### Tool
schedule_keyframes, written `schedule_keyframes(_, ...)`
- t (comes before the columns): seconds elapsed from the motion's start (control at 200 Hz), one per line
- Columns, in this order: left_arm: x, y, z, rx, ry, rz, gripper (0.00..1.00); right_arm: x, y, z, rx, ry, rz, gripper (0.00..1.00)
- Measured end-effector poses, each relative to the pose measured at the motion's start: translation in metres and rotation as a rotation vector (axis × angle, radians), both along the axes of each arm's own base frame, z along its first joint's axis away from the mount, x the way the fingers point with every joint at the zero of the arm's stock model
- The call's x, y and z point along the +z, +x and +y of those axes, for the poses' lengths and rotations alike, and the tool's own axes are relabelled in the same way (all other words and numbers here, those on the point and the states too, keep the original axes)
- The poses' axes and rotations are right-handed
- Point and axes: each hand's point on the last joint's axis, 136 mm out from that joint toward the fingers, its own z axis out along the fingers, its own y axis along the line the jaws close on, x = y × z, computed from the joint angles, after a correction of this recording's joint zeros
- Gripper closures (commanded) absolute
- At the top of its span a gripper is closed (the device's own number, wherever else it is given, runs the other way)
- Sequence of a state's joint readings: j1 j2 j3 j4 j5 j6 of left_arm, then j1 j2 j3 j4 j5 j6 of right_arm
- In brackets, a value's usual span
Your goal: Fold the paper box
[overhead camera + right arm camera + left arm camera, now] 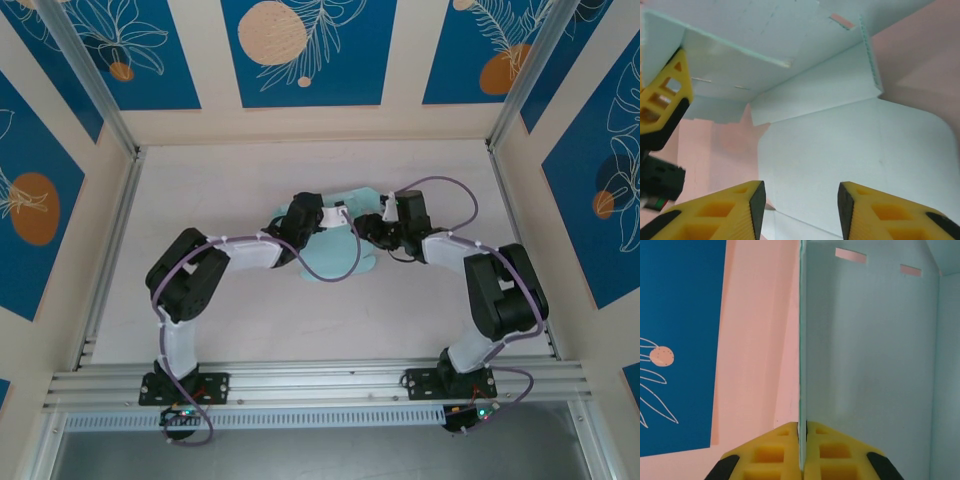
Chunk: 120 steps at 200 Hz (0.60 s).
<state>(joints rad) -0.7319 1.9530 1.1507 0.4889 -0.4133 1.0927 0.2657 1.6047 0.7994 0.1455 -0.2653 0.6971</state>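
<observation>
From above, the box [335, 255] is seen part-folded on the tabletop [250, 330], with both arms bent in over it. The left jaws are set at the box's upper left edge and the right jaws at its upper right edge.

In the left wrist view, the left jaws are shown clenched on the near edge of an upright panel [865, 365] of the box, the card pinched between the yellow fingers [770, 455]. Two slots [850, 255] are seen near the panel's far end.

In the right wrist view, the right jaws are seen released, their fingers [735, 210] parted with nothing between them. A flat, rounded flap [855, 150] of the box lies beneath (whether the tips touch it cannot be told). A raised wall [815, 95] is seen beyond the flap, and a left finger [665, 95] at the box's left side.

The box is judged to be held by a single pinch on thin card. If the flap is pushed up hard by the right jaws, the panel could slip out of the pinch, or the box could swivel about it. The card could also buckle or tear where it is clenched. A push made away from the score line could crease the flap crookedly, so that tabs would miss the slots.
</observation>
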Motion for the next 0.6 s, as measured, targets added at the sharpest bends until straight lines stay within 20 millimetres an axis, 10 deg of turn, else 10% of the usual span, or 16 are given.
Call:
schedule_keyframes(0.355, -0.01, 0.003, -0.001, -0.016, 0.051, -0.026, 1.0, 0.038, -0.003, -0.057, -0.118, -0.017, -0.051, 0.54)
schedule_keyframes(0.6, -0.01, 0.002, -0.002, -0.019, 0.053, -0.029, 1.0, 0.07, 0.047, -0.111, -0.215, 0.006, -0.079, 0.61)
